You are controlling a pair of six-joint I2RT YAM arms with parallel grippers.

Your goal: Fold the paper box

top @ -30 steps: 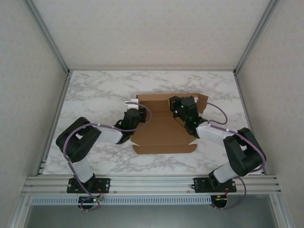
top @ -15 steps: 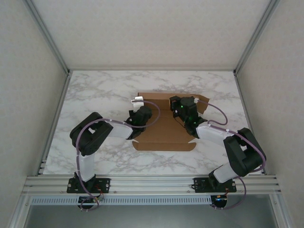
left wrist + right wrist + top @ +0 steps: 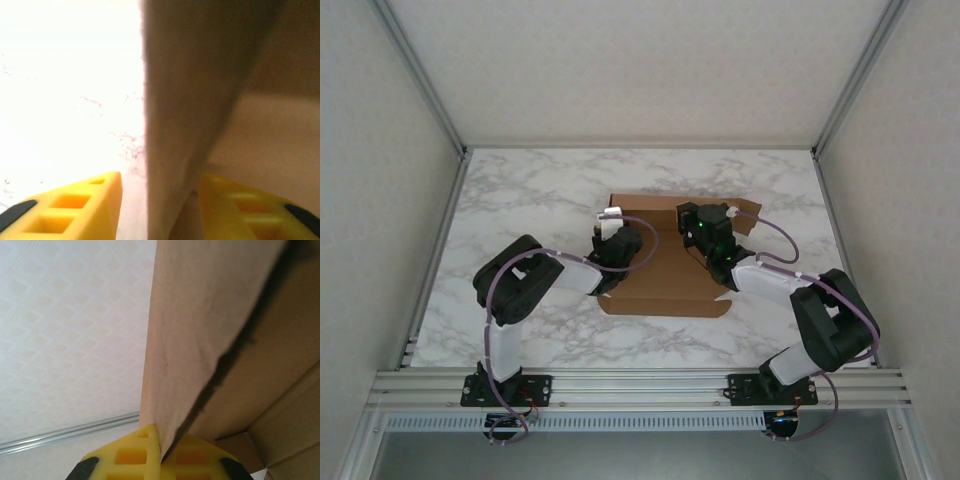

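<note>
Between the parted yellow fingers of your left gripper (image 3: 160, 212) stands an unclamped flap of the shallow brown cardboard paper box (image 3: 665, 275). Your right gripper (image 3: 160, 452) pinches another flap tight. Open the left and back it away to the left, while the right stays at its flap.

Through my right wrist camera I see the right claw (image 3: 161, 454), its yellow fingers (image 3: 130, 458) pressed together on a thin flap of the paper box (image 3: 200, 315) (brown, unprinted). A pale patterned wall (image 3: 65, 330) and a metal rail (image 3: 65, 436) lie behind.
</note>
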